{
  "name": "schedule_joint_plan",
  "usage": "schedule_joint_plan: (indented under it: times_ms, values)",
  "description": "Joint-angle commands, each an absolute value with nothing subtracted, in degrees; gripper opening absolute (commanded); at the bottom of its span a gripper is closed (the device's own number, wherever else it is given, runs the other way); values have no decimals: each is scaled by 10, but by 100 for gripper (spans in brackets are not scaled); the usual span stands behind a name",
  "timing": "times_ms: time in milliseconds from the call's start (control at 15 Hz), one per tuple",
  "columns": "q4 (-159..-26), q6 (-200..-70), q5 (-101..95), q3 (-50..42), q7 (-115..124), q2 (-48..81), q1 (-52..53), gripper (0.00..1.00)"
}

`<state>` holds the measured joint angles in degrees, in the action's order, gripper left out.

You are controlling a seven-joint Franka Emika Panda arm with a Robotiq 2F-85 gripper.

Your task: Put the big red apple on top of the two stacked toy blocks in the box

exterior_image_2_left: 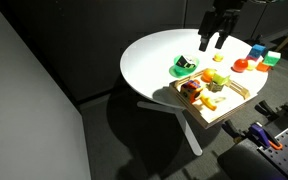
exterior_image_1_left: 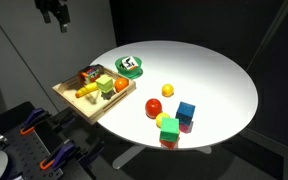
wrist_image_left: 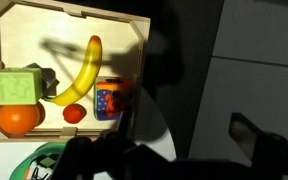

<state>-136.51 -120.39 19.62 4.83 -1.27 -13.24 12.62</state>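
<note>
The glossy round big red apple (exterior_image_1_left: 154, 107) lies on the round white table (exterior_image_1_left: 219, 70), at 3 o'clock from the shallow light-wood box (exterior_image_1_left: 73, 104); the two stacked reddish-orange toy blocks stand inside the box; the black pincer (exterior_image_2_left: 213, 44) hangs above the table, jaws apart, empty.

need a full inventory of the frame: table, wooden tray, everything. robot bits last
table: 1, white, round, holds everything
box: 1, light wood, at the table edge
two stacked toy blocks: 1 stack, reddish-orange, in the box
banana: 1, yellow, in the box
green cube: 1, in the box
orange fruit: 1, in the box beside the green cube
small red piece: 1, in the box near the banana
dish: 1, green, with a black-and-white block in it, on the table beside the box
big red apple: 1, on the table, outside the box
yellow balls: 2, on the table near the apple
blue cube: 1, on the table
magenta cube: 1, by the blue cube
bright green cube: 1, near the table edge
gripper: 1, black, open, above the table, holding nothing
</note>
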Motion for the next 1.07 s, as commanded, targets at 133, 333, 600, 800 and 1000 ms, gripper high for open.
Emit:
schedule_joint_plan:
  times_ms: [133,333,600,800,1000]
  values:
    - [-1360,-1199,191,56,-10,-131,109,100]
    - [-1356,-1198,183,52,-5,-132,97,100]
    - [-1349,-1198,156,50,9,-127,74,100]
    - [-1346,-1198,122,47,25,-122,55,100]
    - [-1347,-1210,90,43,43,-117,36,100]
